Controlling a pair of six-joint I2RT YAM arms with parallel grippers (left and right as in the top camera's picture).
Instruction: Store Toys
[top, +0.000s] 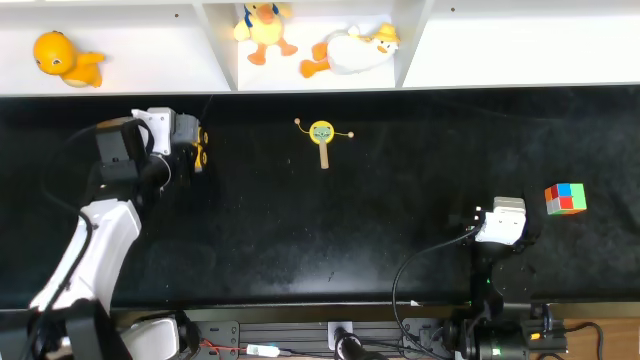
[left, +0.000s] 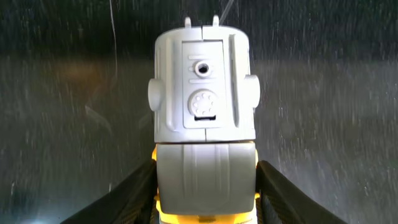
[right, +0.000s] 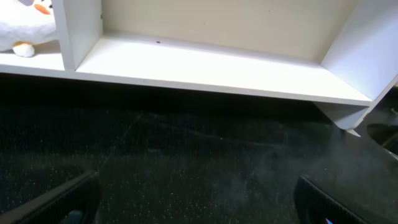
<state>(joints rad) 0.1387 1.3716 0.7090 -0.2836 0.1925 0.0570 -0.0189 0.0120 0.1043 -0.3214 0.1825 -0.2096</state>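
My left gripper is at the left of the black table, shut on a grey and yellow toy vehicle that stands between its fingers. My right gripper is near the front right of the table, open, with nothing between its fingers. A yellow rattle toy lies on the table in the middle, close to the shelf. A coloured cube sits at the right. In the white shelf are an orange duck, a yellow duck and a white plush duck.
The shelf's right compartment faces my right gripper with nothing in it. Cables run along the front edge by the right arm's base. Bare black table stretches between the two arms.
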